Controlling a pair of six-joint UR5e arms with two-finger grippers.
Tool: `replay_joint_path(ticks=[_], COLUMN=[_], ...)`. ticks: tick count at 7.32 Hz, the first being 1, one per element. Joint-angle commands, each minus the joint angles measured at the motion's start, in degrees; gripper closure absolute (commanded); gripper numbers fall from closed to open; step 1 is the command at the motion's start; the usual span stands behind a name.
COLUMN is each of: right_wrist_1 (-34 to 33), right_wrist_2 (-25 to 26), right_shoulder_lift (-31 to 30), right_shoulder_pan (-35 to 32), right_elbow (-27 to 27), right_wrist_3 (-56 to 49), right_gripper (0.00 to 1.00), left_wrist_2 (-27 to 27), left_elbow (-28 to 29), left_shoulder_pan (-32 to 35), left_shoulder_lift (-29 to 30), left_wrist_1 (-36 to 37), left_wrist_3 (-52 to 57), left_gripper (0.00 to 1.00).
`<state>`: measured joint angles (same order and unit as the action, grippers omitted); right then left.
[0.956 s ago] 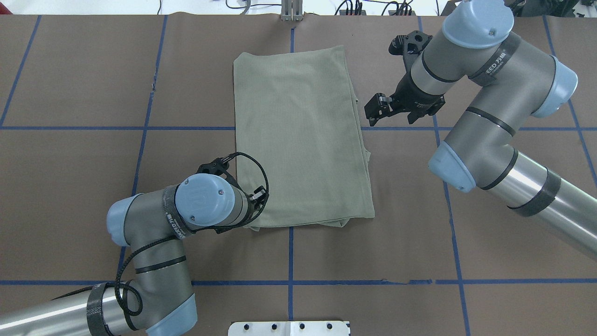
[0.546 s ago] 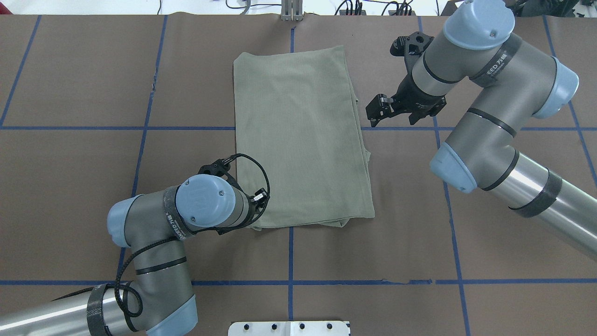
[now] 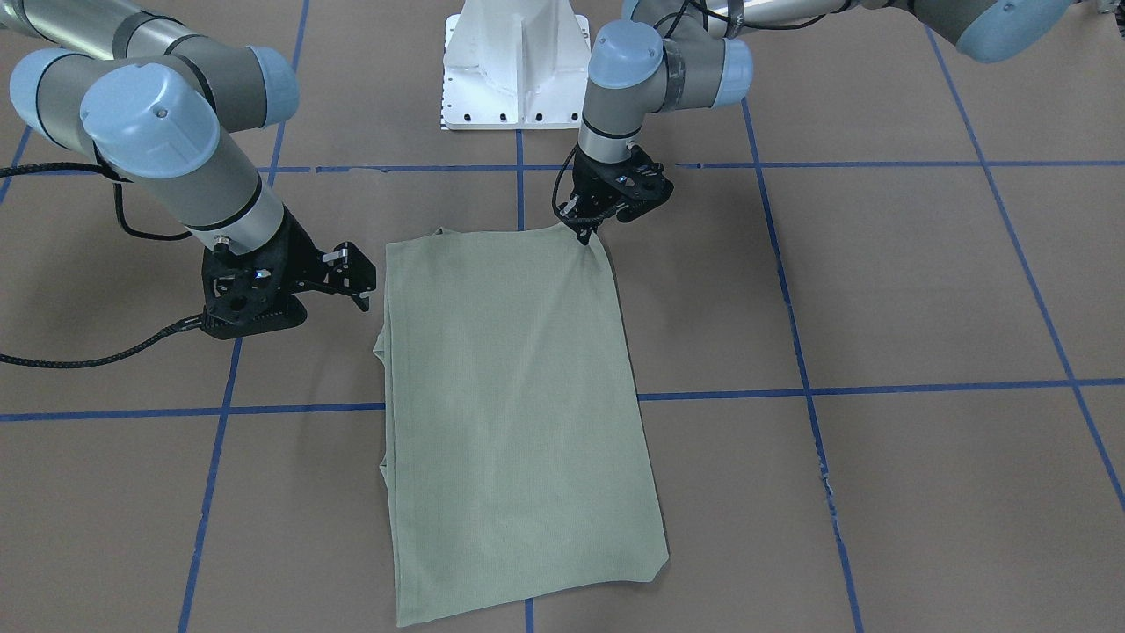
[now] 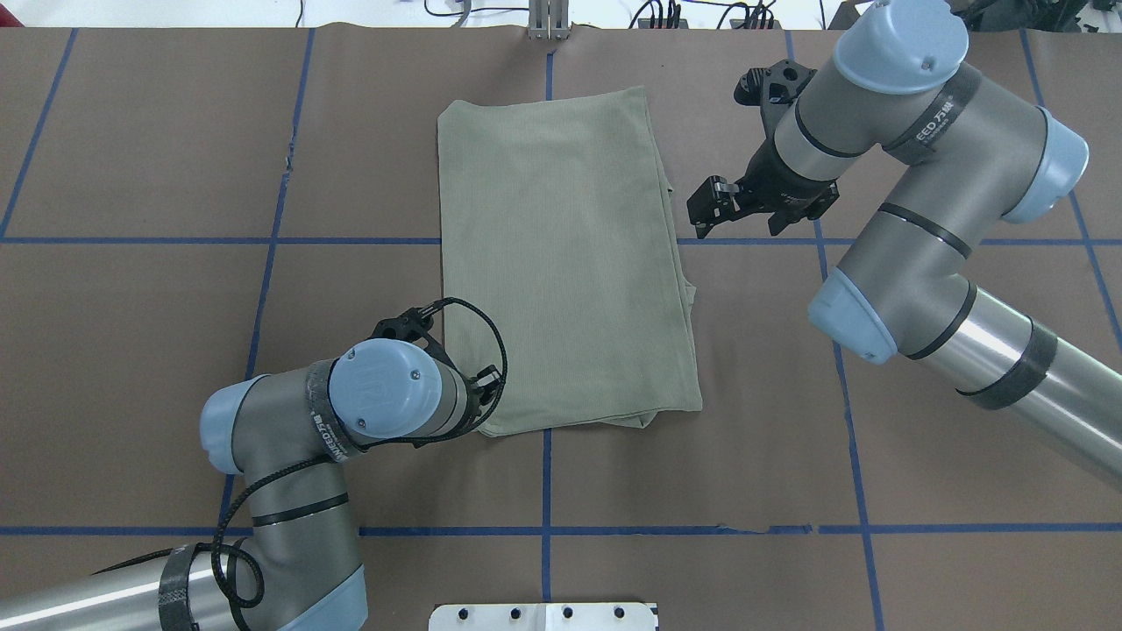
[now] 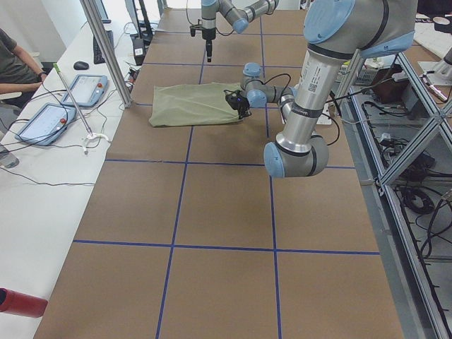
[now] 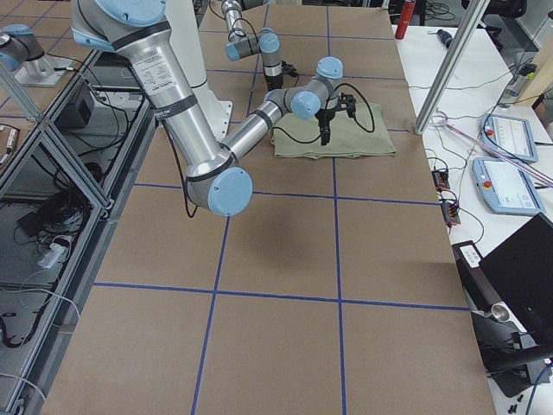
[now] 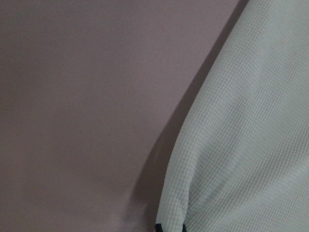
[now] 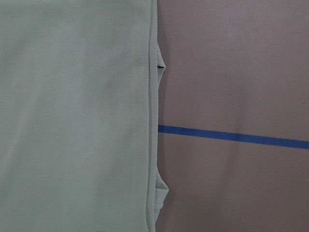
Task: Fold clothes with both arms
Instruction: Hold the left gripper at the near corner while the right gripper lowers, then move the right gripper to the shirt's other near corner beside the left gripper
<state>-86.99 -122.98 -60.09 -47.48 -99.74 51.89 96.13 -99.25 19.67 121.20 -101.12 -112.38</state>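
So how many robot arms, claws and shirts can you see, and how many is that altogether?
Robot arms: 2
Claws: 2
Green shirt: 1
Total: 5

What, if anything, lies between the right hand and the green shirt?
Nothing visible does. Only bare table lies between the open right hand and the long edge of the shirt. The left hand pinches the shirt's corner on the robot's side.
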Motion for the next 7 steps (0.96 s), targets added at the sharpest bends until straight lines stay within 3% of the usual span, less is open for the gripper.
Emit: replay_joint_path(ticks=[1, 2, 5, 7], right_wrist_1=[0.1, 0.2, 0.4, 0.5], right_wrist_2=[0.0, 0.7, 13.3, 17.3], right_shoulder_lift=[-0.2, -0.4, -1.8, -6.1], right_shoulder_pan=[2.0, 4.1, 17.0, 22.3], right_elbow=[-1.8, -2.4, -5.3, -9.0], right_wrist_3=[5.6, 11.0, 33.0, 41.9], right_gripper=[0.0, 0.0, 0.0, 0.0], left_wrist_2=[0.5, 0.6, 0.8, 0.8], left_elbow=[-2.7, -5.0, -5.1, -5.1], left_shoulder_pan=[0.0, 0.0, -0.1, -0.1], left_shoulder_lift=[-0.3, -0.3, -0.3, -0.3], left_wrist_1=[0.3, 0.6, 0.5, 0.5], left_wrist_3=[4.5, 8.7, 9.1, 9.2], left_gripper=[1.0, 1.0, 1.0, 1.0])
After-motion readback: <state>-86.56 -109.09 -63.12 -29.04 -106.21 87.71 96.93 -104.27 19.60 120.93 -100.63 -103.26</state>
